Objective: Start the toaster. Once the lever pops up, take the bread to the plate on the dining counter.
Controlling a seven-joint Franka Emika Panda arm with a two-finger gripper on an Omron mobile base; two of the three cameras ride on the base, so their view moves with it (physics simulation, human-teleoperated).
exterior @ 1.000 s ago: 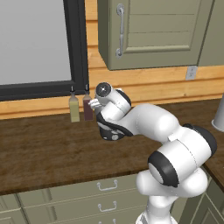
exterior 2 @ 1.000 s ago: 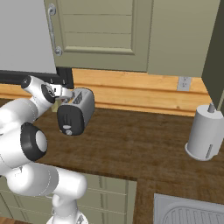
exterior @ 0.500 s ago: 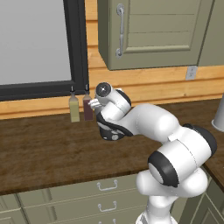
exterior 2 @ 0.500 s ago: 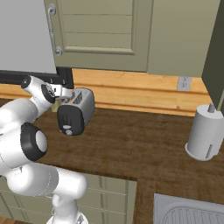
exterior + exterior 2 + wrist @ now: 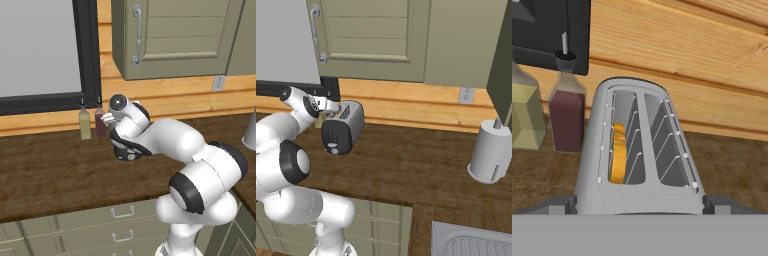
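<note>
Presently the silver-grey two-slot toaster with a glossy black end panel stands on the dark brown wood-grain counter, near the far wooden wall and just right of the black window frame. Its black end panel faces the near side, with a round grey dial low on it. The lever cannot be made out on that panel.

In the hand view the toaster is seen from above and behind its near end. The small slice of bread with a yellow-tan crust sits upright in the left slot, sunk below the rim. The right slot holds only its wire guides.

The end effector hovers just above the near end of the toaster, with its two dark fingertips spread as wide as they go, one at each side of the toaster body. It holds nothing. Whether the tips touch the toaster sides cannot be told.

Two small bottles stand beside the toaster on its left, against the far wall: a pale yellow-green bottle and, nearer the toaster, a dark red bottle. A grey cylindrical paper-towel holder stands well apart to the right on the same counter. Grey-green drawers run below the near edge, and a grey-green wall cabinet hangs above.
</note>
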